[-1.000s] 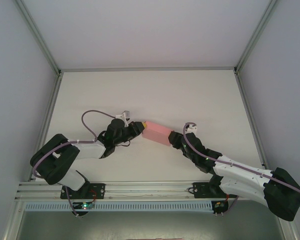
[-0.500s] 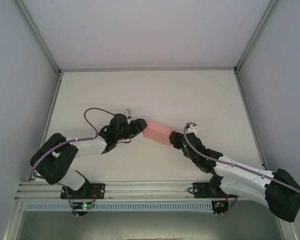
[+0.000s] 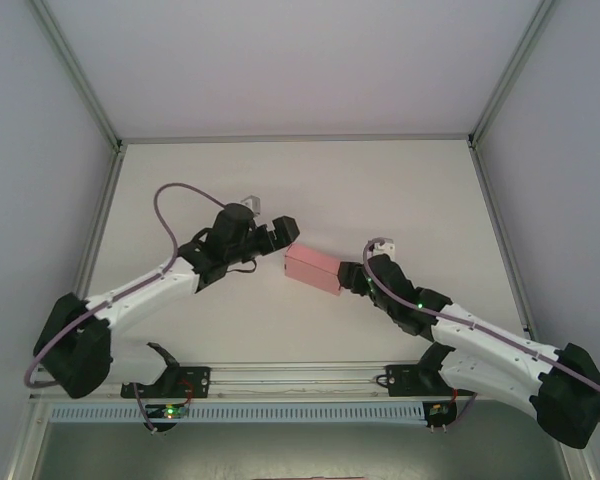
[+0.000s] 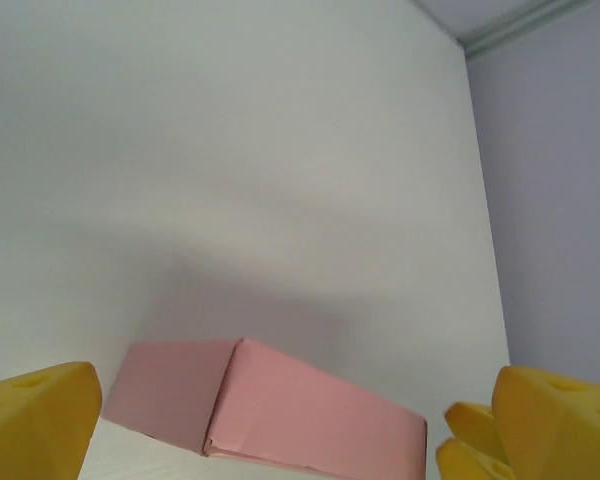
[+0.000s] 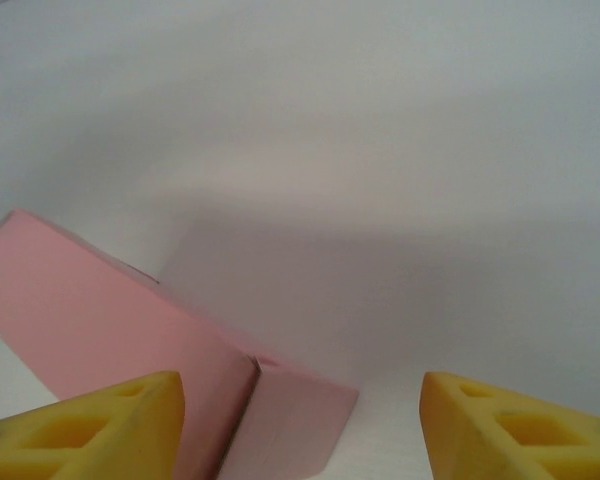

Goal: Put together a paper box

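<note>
The left pincer (image 3: 276, 231) now stands wide open, where a second ago it was pinched on the left end of the box (image 3: 313, 268). It has also pulled up and away, so there is a clear gap between its fingers and the card. In the left wrist view the two yellow fingers (image 4: 37, 420) sit far apart at the bottom corners, with the box lying below and ahead of them, untouched.

The right pincer (image 3: 349, 278) has opened too. It sits at the right end of the box, but its wrist view shows the fingers spread wider than that end. The right finger is well clear of the card, and I cannot tell whether the left finger (image 5: 85, 425) is brushing it. Nothing is gripped on that side either.

The box itself lies flat on the white surface (image 3: 380, 190), about midway between the two arms. It is a closed pink block with its faces squared up, and no loose flap shows in any view.

Both arms letting go together suggests the folding is done or very nearly so. The box holds its shape without support, so what remains is probably only for the arms to back off.
</note>
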`<act>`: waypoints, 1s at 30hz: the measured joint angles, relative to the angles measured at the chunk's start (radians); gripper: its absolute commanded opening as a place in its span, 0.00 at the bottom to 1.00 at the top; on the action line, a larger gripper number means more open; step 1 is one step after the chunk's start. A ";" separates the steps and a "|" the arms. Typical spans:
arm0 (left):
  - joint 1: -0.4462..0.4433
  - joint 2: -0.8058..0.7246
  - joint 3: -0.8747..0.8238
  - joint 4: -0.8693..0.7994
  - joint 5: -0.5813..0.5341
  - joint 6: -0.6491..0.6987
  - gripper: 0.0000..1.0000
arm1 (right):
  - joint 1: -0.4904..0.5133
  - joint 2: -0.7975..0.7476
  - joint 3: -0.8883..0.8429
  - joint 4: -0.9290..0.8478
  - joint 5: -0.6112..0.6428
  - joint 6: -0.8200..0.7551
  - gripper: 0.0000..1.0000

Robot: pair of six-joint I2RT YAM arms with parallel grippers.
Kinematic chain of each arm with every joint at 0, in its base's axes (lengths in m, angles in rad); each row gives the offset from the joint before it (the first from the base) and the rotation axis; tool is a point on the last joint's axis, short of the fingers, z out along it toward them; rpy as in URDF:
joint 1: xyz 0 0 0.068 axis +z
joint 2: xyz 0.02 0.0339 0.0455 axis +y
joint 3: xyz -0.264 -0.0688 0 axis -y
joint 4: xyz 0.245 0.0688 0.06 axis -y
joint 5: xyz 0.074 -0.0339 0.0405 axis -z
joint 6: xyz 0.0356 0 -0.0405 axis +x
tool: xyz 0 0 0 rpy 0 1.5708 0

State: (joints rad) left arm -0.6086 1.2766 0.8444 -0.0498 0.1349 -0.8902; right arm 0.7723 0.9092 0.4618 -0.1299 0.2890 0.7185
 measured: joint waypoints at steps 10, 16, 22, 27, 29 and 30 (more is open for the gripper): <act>0.000 -0.278 -0.085 -0.360 -0.494 0.074 1.00 | -0.037 0.192 0.286 -0.082 -0.303 -0.559 0.98; 0.000 -0.367 -0.227 -0.458 -0.566 0.068 1.00 | -0.044 0.455 0.445 -0.239 -0.396 -0.887 0.92; 0.001 -0.411 -0.265 -0.467 -0.566 0.053 1.00 | -0.044 0.607 0.571 -0.369 -0.384 -1.030 0.86; 0.001 -0.443 -0.265 -0.468 -0.566 0.048 1.00 | -0.044 0.690 0.637 -0.452 -0.368 -1.091 0.56; 0.001 -0.463 -0.269 -0.468 -0.566 0.045 1.00 | -0.043 0.717 0.660 -0.474 -0.357 -1.102 0.46; 0.001 -0.474 -0.272 -0.469 -0.566 0.045 1.00 | -0.043 0.723 0.673 -0.482 -0.356 -1.107 0.45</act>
State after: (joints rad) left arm -0.6075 0.8028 0.5728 -0.5186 -0.4313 -0.8455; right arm 0.7288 1.6321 1.1347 -0.6121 -0.0666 -0.3882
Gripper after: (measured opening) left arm 0.999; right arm 0.479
